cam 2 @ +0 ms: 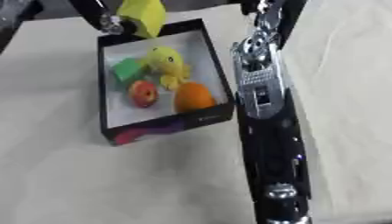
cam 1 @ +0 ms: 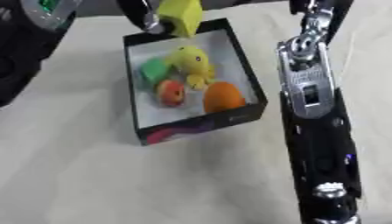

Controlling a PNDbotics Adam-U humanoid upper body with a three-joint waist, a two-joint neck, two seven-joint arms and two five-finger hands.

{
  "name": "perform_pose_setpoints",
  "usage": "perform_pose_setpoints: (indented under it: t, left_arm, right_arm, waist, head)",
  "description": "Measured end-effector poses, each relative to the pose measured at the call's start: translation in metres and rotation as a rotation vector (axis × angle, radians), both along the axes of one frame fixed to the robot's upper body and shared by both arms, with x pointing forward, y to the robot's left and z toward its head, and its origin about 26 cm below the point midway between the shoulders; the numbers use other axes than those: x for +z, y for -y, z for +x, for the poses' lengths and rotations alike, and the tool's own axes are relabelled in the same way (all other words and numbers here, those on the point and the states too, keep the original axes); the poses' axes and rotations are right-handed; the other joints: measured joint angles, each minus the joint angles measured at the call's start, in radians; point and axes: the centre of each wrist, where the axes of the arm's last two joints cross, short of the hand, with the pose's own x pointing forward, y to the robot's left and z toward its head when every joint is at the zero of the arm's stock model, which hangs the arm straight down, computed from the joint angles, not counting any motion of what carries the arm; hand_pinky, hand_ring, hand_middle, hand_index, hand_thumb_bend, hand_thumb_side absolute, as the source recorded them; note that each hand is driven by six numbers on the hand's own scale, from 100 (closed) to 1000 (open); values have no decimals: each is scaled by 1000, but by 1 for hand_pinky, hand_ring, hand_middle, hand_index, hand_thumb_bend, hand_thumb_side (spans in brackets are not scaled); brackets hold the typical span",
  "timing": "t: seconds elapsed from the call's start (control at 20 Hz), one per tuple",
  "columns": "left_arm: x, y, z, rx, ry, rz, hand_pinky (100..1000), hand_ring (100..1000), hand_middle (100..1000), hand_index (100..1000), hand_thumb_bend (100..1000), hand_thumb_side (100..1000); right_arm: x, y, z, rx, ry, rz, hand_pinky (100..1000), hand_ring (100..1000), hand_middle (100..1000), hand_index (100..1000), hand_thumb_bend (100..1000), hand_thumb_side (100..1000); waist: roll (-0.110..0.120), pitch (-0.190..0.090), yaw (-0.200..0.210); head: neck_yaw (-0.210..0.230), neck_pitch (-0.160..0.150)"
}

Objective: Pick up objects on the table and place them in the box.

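Observation:
A black box (cam 1: pixel 241 117) with a pale floor sits at the upper middle of the table. Inside lie a yellow duck toy (cam 1: pixel 193 61), a green block (cam 1: pixel 154 70), a red-and-orange fruit (cam 1: pixel 171 92) and an orange (cam 1: pixel 223 97). A yellow block (cam 1: pixel 180 15) hangs over the box's far rim, held by the dark fingers (cam 1: pixel 142 15) of my left hand at the top edge. My right forearm (cam 1: pixel 310 92) runs from the lower right up past the box's right side. My left hand is in sight.
Part of my left arm (cam 1: pixel 30 39), dark with a silver ring, fills the upper left corner. The beige table (cam 1: pixel 92 175) stretches in front of and left of the box. A pale cloth-like surface (cam 2: pixel 344 87) lies to the right of my right arm.

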Motion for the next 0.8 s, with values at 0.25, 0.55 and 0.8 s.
perform_pose_setpoints:
  t: [0.25, 0.55, 0.8]
  left_arm:
    - [-31, 12, 12, 14, -75, 19, 722, 679, 580, 605, 228, 100]
    - [-62, 17, 24, 57, -98, 66, 762, 726, 664, 691, 470, 140]
    - [-78, 16, 32, 71, -114, 148, 872, 869, 834, 916, 796, 441]
  right_arm:
    - [1, -2, -2, 8, 5, 3, 918, 777, 796, 894, 100, 616]
    - [-1, -2, -3, 17, 5, 2, 918, 776, 796, 894, 100, 618]
    - [-3, -1, -4, 20, 4, 3, 918, 776, 796, 894, 100, 621]
  waist:
    - [1, 0, -6]
    - [5, 0, -6]
    - [7, 0, -5]
  head:
    - [10, -5]
    - [20, -8]
    - [25, -8]
